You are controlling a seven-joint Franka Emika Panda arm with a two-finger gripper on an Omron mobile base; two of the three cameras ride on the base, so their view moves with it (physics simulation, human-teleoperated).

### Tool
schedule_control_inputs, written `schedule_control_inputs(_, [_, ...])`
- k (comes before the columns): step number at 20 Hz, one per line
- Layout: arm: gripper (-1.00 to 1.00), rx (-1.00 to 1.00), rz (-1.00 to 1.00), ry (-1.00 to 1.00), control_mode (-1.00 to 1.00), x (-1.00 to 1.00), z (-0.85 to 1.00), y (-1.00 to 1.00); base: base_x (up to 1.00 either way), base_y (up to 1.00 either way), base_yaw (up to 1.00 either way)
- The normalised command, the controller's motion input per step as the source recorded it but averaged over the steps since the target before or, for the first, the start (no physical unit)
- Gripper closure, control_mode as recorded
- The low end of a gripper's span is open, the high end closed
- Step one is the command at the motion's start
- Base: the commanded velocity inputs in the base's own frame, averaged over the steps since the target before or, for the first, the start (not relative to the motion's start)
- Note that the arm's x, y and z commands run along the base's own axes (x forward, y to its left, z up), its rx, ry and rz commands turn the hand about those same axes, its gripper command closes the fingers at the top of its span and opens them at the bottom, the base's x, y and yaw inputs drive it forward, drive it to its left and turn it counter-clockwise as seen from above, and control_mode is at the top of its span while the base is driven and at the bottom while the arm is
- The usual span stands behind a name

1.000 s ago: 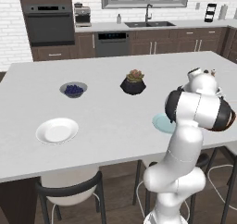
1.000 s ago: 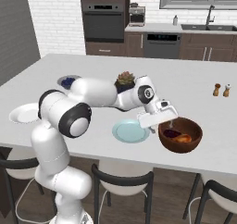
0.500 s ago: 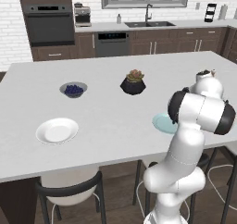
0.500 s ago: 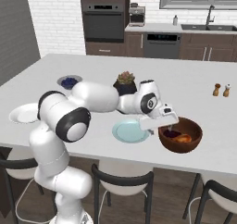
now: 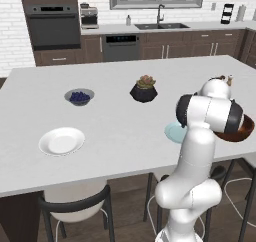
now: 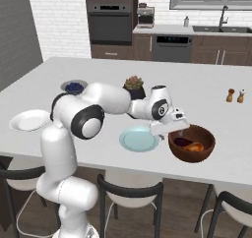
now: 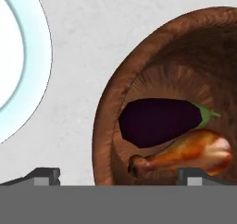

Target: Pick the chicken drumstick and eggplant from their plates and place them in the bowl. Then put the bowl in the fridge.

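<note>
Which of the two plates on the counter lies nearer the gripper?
The pale blue plate, just beside the gripper and wooden bowl; the white plate lies far off at the counter's other end.

I'm getting even, bright, shadowless rendered light in both base views; the table (image 5: 115, 131) reads flat pale grey with no glare. Everything is slightly soft and low-resolution. In the hand view the bowl (image 7: 109, 126) darkens inside, and the eggplant (image 7: 159, 121) is nearly black, with coarse, blocky edges.
</note>
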Motion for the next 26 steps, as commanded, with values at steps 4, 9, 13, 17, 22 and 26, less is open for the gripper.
schedule_control_inputs(4, [-1.00,0.05,0.09,-0.13,-1.00,0.04,-0.20,-0.06,0.00,0.00,0.00])
schedule_control_inputs(9, [-1.00,0.00,0.02,-0.15,-1.00,0.00,-0.19,0.00,0.00,0.00,0.00])
schedule_control_inputs(13, [-1.00,0.00,0.00,-0.12,-1.00,0.06,-0.41,0.00,0.00,0.00,0.00])
schedule_control_inputs(17, [-1.00,0.00,0.00,-0.07,-1.00,0.08,-0.29,0.00,0.00,0.00,0.00])
schedule_control_inputs(22, [1.00,0.00,0.00,-0.07,-1.00,0.00,-0.22,0.00,0.00,0.00,0.00])
schedule_control_inputs(26, [1.00,0.02,0.00,-0.03,-1.00,-0.15,-0.57,0.00,0.00,0.00,0.00])
